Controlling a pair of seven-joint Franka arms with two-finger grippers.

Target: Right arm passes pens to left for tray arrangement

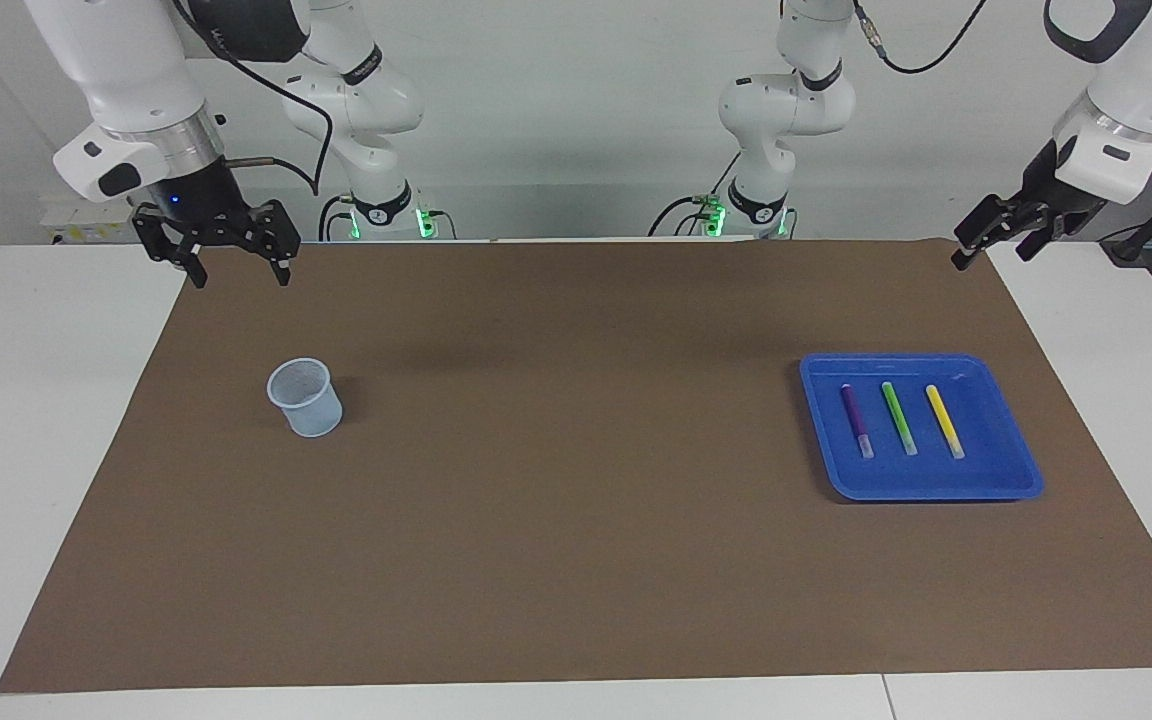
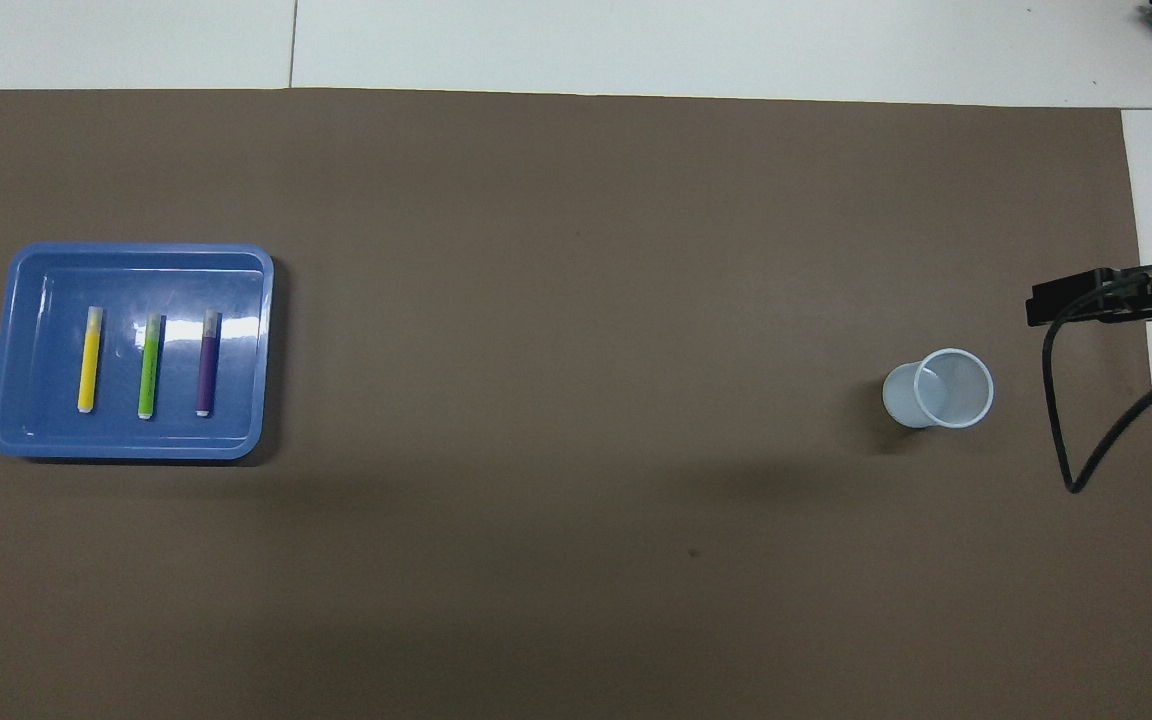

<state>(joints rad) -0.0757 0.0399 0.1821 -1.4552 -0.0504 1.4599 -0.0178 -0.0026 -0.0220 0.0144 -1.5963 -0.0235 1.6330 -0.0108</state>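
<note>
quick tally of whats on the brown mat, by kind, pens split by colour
yellow pen: 1
green pen: 1
purple pen: 1
blue tray, holding all three pens: 1
pale cup, apart at the right arm's end: 1
total: 5

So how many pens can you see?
3, all lying side by side in the blue tray: the purple pen toward the table's middle, the green pen between the others, and the yellow pen toward the left arm's end. The cup looks empty.
</note>
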